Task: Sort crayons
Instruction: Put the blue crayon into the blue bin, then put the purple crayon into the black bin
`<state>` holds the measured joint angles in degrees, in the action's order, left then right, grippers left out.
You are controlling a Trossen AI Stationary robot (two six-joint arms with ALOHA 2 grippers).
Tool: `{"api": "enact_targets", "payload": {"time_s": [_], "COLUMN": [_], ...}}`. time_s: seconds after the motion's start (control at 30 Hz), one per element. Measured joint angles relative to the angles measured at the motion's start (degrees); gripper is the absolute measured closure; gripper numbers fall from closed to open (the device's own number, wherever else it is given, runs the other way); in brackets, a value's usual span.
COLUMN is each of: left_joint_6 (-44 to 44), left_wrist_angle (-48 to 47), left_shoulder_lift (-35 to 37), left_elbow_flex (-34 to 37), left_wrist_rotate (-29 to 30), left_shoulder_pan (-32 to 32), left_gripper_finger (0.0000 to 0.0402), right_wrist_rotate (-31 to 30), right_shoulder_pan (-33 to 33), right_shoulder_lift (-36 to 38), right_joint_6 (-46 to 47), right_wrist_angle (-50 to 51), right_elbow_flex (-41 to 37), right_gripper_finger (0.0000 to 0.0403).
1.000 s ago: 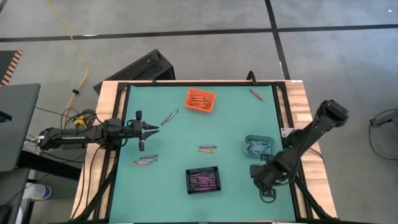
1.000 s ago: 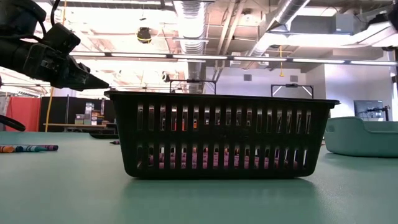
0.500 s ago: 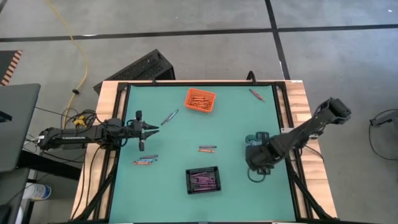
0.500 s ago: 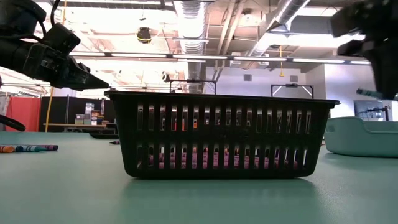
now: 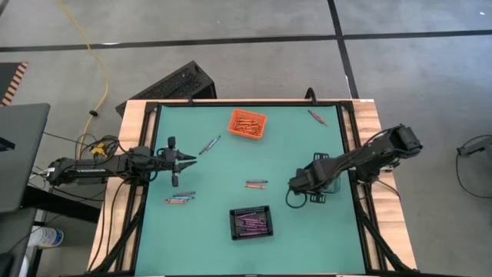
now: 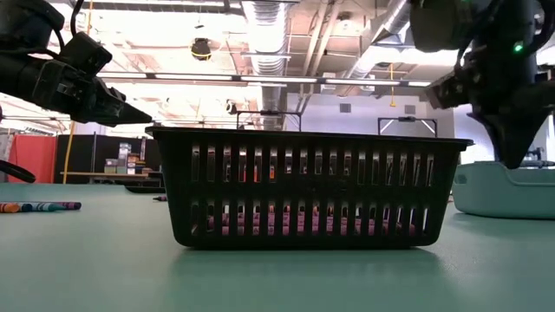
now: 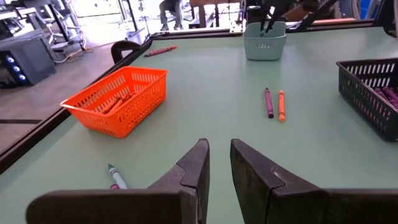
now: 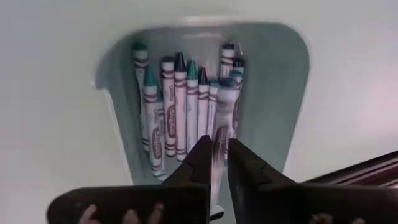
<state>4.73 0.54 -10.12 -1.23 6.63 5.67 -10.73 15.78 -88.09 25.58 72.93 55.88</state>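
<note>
Green tabletop [image 5: 284, 154] fills the middle of the high view. Right gripper [image 5: 297, 183] hangs over the teal bin [image 8: 283, 106] at middle right, fingers barely parted around a grey crayon [image 8: 219, 149] above the rest. Left gripper [image 5: 184, 158] waits at left, slightly spread, holding nothing. Loose crayons [image 5: 256, 184] lie mid-frame.

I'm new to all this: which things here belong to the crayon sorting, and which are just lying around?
Job: loose crayons, orange bin, black bin, teal bin with the right gripper above it, left gripper waiting at the left edge.
Lying about: yellow cable on the floor, black crate behind the table.
</note>
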Motion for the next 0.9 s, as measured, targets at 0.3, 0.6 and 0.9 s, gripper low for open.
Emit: {"api": "enact_targets", "payload": {"time_s": [0.3, 0.6, 0.9], "left_joint_6": [0.0, 0.0, 0.0], "left_wrist_angle": [0.0, 0.0, 0.0], "left_shoulder_lift": [0.0, 0.0, 0.0], "left_elbow_flex": [0.0, 0.0, 0.0], "left_wrist_rotate": [0.0, 0.0, 0.0], "left_shoulder_pan": [0.0, 0.0, 0.0], "left_gripper_finger": [0.0348, 0.0348, 0.0348], "right_wrist_rotate": [0.1, 0.1, 0.1], "right_shoulder_pan": [-0.2, 0.0, -0.1], "right_shoulder_lift": [-1.3, -1.1, 2.1], "right_joint_6": [-1.1, -0.2, -0.5], "right_wrist_angle": [0.2, 3.3, 0.4], "right_elbow_flex": [0.0, 2.8, 9.0], "right_gripper_finger": [0.033, 0.0329, 0.0328]}}
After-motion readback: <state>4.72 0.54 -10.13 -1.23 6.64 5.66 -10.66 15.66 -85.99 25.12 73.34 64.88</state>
